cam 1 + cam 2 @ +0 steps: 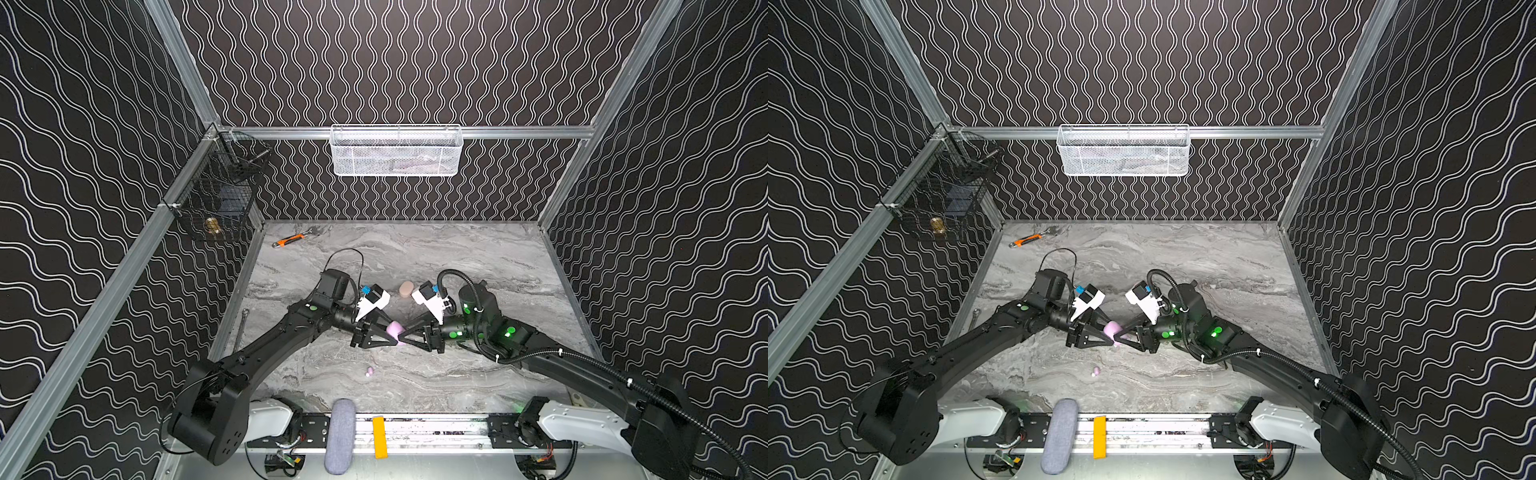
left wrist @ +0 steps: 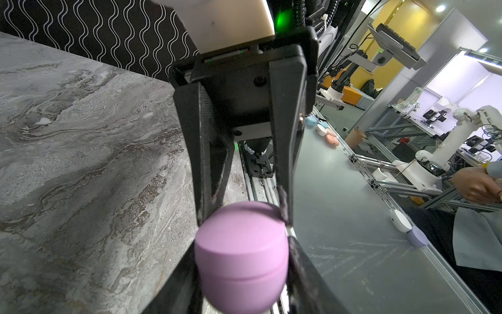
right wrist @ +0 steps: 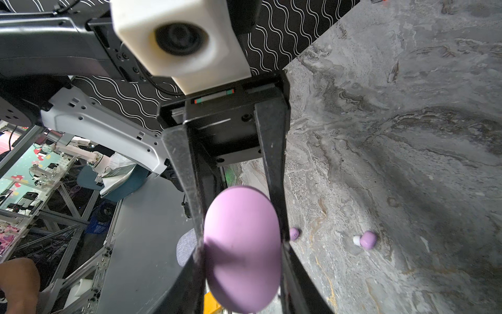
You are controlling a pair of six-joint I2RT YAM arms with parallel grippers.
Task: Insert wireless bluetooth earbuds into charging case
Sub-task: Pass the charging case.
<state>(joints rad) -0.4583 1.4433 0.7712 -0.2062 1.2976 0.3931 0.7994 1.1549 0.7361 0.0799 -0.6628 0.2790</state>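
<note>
A lilac-pink oval charging case (image 1: 394, 328) (image 1: 1112, 329) hangs well above the middle of the marble table, its lid closed along a seam. My left gripper (image 1: 395, 333) (image 2: 241, 244) is shut on the case (image 2: 241, 261) from the left. Facing it from the right, my right gripper (image 1: 402, 336) (image 3: 241, 247) is shut on the same case (image 3: 241, 252). One lilac-pink earbud (image 1: 369, 371) (image 1: 1096, 371) (image 3: 365, 239) lies on the table in front of the grippers. Another lilac-pink earbud (image 3: 294, 233) lies on the table well below the grippers.
A tan oval case (image 1: 406, 287) lies just behind the grippers. An orange-handled wrench (image 1: 291, 240) sits at the back left. A white mesh basket (image 1: 395, 150) hangs on the back wall, a black wire basket (image 1: 216, 195) on the left wall. A grey pouch (image 1: 340, 436) rests on the front rail.
</note>
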